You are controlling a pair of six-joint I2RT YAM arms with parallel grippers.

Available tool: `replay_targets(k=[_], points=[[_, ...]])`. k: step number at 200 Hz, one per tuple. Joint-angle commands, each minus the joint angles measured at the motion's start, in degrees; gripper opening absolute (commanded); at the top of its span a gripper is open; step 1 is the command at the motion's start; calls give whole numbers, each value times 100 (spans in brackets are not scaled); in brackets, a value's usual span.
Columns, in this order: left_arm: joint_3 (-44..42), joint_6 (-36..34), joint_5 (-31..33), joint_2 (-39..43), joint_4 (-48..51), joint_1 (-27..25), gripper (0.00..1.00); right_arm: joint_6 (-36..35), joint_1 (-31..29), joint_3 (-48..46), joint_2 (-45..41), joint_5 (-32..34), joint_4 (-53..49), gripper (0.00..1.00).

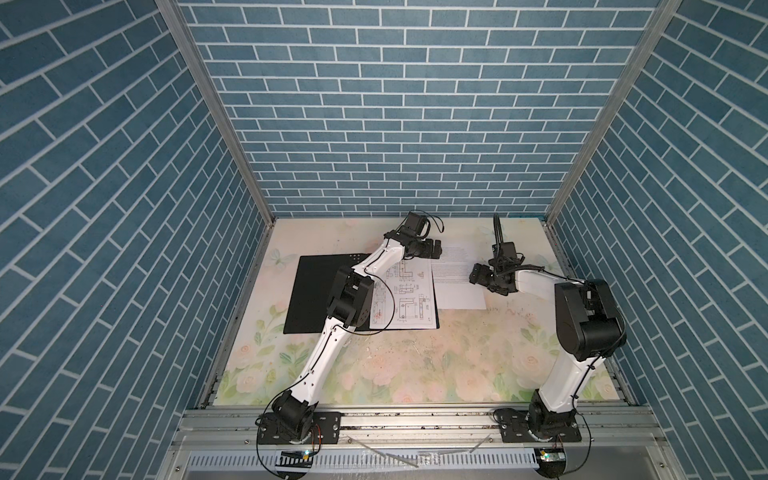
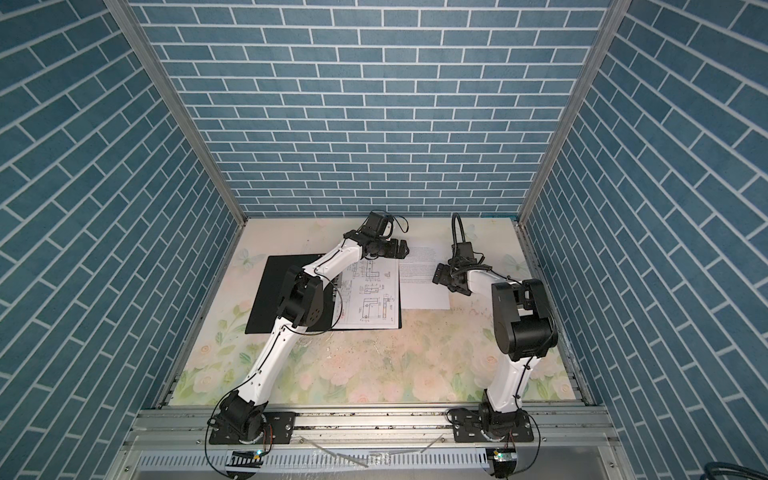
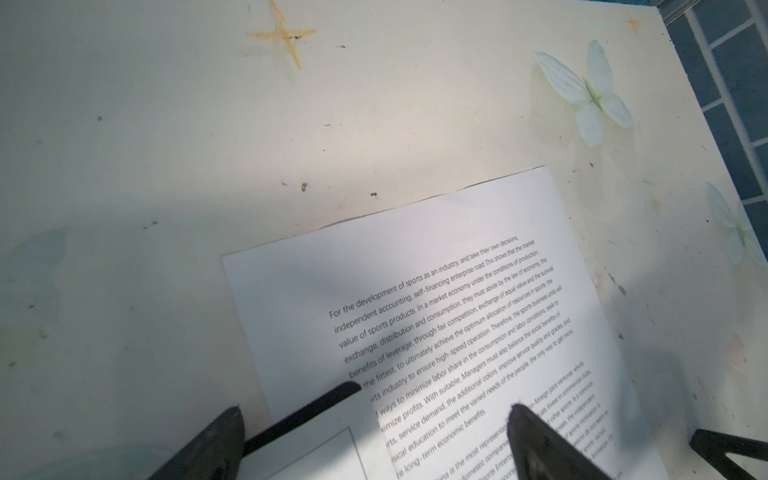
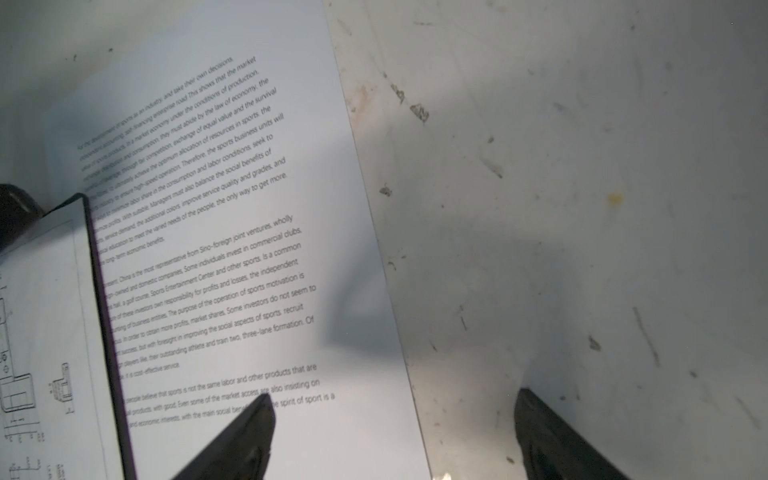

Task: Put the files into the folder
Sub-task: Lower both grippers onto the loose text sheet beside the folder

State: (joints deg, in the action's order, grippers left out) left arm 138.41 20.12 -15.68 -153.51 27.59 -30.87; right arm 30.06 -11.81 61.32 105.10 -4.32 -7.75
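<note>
Left arm (image 1: 320, 357): white shell links, bulky black joint housings, and there's a thin black cable (image 1: 390, 307) looping off the elbow.
Right arm (image 1: 559, 386): same white-and-black build, black cable strapped along the link.
Base plates (image 1: 328, 434): flat black, silver screws.
Left hand (image 1: 435, 248), right hand (image 1: 476, 274): all black, with tapered dark fingers (image 3: 536, 444).
</note>
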Motion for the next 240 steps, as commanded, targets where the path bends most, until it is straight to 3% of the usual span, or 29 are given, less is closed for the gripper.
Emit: replay_targets(k=[1, 154, 240], points=[[99, 155, -183, -167, 167, 15, 100, 149, 32, -154, -189, -42, 8, 89], [-136, 545, -658, -224, -24, -321, 100, 376, 130, -642, -521, -289, 71, 88], [-323, 359, -408, 52, 9, -358, 100, 493, 162, -796, -550, -476, 152, 87]])
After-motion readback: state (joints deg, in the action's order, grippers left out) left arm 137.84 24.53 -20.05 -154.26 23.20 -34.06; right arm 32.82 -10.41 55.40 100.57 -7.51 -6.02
